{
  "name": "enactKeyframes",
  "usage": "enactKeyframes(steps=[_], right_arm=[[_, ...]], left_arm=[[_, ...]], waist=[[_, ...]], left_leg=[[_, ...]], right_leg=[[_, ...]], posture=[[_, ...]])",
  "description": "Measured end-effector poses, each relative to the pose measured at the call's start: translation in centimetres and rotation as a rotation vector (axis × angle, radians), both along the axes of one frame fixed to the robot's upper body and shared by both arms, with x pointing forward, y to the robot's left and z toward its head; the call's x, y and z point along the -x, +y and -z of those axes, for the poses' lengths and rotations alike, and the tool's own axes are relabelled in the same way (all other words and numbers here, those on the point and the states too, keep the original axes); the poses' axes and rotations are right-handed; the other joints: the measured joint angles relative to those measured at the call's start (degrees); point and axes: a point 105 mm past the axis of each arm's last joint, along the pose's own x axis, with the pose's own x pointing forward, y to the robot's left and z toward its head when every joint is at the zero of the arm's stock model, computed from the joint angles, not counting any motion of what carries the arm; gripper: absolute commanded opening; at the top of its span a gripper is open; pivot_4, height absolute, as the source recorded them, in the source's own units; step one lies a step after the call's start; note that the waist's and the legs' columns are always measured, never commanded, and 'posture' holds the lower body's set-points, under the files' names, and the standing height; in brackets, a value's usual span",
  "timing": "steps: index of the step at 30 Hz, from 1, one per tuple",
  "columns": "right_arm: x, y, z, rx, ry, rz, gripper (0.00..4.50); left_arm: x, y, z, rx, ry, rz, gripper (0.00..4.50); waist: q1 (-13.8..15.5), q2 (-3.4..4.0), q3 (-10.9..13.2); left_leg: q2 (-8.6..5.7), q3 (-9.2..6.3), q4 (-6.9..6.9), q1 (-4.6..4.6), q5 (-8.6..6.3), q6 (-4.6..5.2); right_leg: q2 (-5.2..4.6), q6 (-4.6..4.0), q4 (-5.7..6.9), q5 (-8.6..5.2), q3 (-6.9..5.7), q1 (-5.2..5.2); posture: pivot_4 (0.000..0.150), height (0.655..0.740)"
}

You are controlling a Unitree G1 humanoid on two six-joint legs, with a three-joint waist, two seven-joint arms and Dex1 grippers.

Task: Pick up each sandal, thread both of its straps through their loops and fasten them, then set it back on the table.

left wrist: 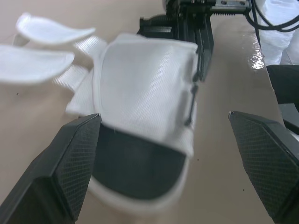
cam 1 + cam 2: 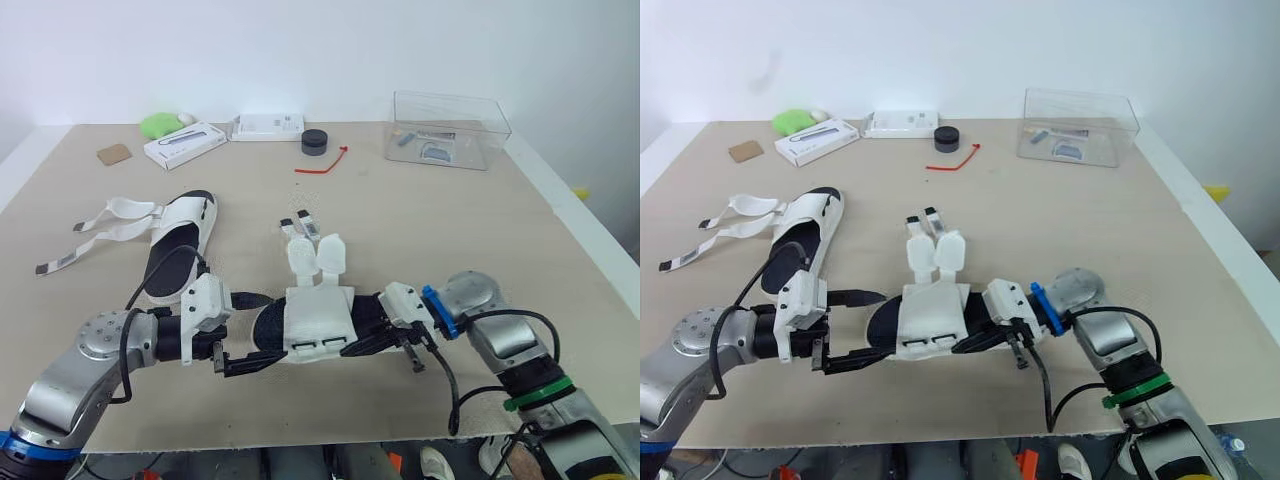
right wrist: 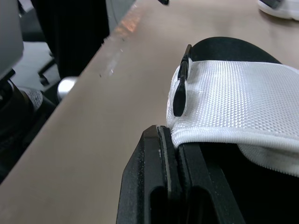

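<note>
Now one sandal (image 2: 318, 320) lies near the front edge of the bench (image 2: 450, 230), between the two arms, its two straps (image 2: 316, 256) loose and splayed away from it. The left claw (image 2: 238, 333) gapes wide around one end. The right claw (image 2: 385, 335) is pinched narrow at the edge of the white upper, beside the loops. The other sandal (image 2: 185, 235) lies well to the left, unfastened.

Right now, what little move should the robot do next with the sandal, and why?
Probably open the right gripper and draw it back from the sandal: the left gripper's fingers stand open on either side of one end, the right gripper is shut at the edge of the white upper, by the loops, and the straps lie loose.
</note>
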Motion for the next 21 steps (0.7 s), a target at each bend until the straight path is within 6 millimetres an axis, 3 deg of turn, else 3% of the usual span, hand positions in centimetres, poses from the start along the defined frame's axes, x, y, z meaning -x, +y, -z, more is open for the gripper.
enactKeyframes(steps=[7, 10, 17, 18, 21], right_arm=[[-0.1, -0.3, 0.1, 0.011, 0.011, 0.009, 0.08], [-0.2, -0.7, 0.1, 0.031, 0.009, 0.017, 0.95], [-0.5, -3.2, -0.3, 0.081, 0.055, 0.093, 4.18], [-0.5, -3.8, -1.0, 0.073, 0.060, 0.114, 4.41], [0.1, -4.5, -1.6, 0.050, 0.125, 0.150, 4.41]], left_arm=[[0.0, 0.0, 0.1, -0.001, 0.002, 0.001, 4.50], [0.1, 0.0, 0.1, -0.001, 0.005, 0.001, 4.50], [-0.1, 0.1, 0.3, -0.006, 0.003, -0.007, 4.50], [-0.2, 0.3, 0.4, -0.009, 0.003, -0.016, 4.50], [-0.4, 0.4, 0.4, -0.008, 0.000, -0.035, 4.50]], waist=[[0.0, -0.01, 0.0], [0.1, -0.01, 0.0], [0.2, -0.01, 0.0], [0.4, -0.01, 0.0], [0.5, -0.03, 0.0]], left_leg=[[-0.02, 0.00, 0.00, 0.00, 0.00, 0.00], [-0.03, 0.00, 0.01, 0.00, 0.00, 0.00], [-0.04, 0.00, 0.01, -0.02, 0.00, 0.00], [-0.04, -0.01, 0.01, -0.02, 0.00, 0.00], [-0.03, -0.03, 0.01, -0.01, -0.01, 0.01]], right_leg=[[-0.01, 0.01, 0.00, 0.00, -0.01, 0.00], [-0.03, 0.01, 0.00, 0.00, 0.00, 0.01], [-0.05, 0.01, -0.01, 0.00, -0.01, 0.01], [-0.04, 0.02, -0.01, 0.00, -0.01, 0.01], [-0.03, 0.02, -0.01, -0.02, -0.02, 0.01]], posture=[[0.150, 0.7400], [0.150, 0.7400], [0.150, 0.7400], [0.150, 0.7400], [0.150, 0.7400]])
